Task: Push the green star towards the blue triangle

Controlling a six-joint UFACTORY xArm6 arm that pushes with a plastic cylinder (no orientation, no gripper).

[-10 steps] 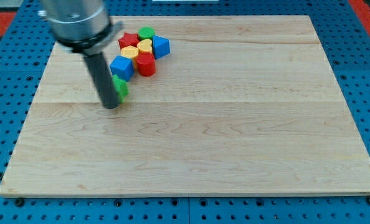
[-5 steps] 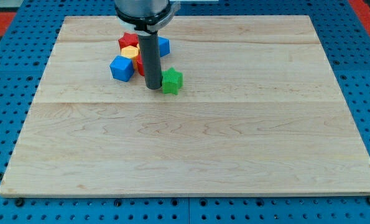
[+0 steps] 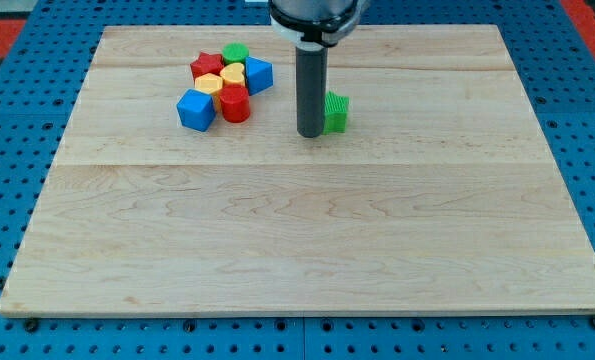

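Note:
The green star (image 3: 336, 112) lies on the wooden board (image 3: 307, 240), right of the board's upper middle. My tip (image 3: 310, 133) touches the star's left side, and the rod hides part of the star. The blue triangle (image 3: 258, 74) sits at the right end of a cluster of blocks at the upper left, well to the left of the star and a little above it. The rod stands between the star and the cluster.
The cluster also holds a red star (image 3: 207, 66), a green cylinder (image 3: 236, 52), a yellow heart (image 3: 234, 74), a yellow block (image 3: 209, 84), a red cylinder (image 3: 235, 103) and a blue cube (image 3: 195, 109). A blue pegboard (image 3: 7, 120) surrounds the board.
My tip has swept from the left to the right past the cluster, pushing the green star rightward. The star now lies farther from the blue triangle. The cluster has not moved.

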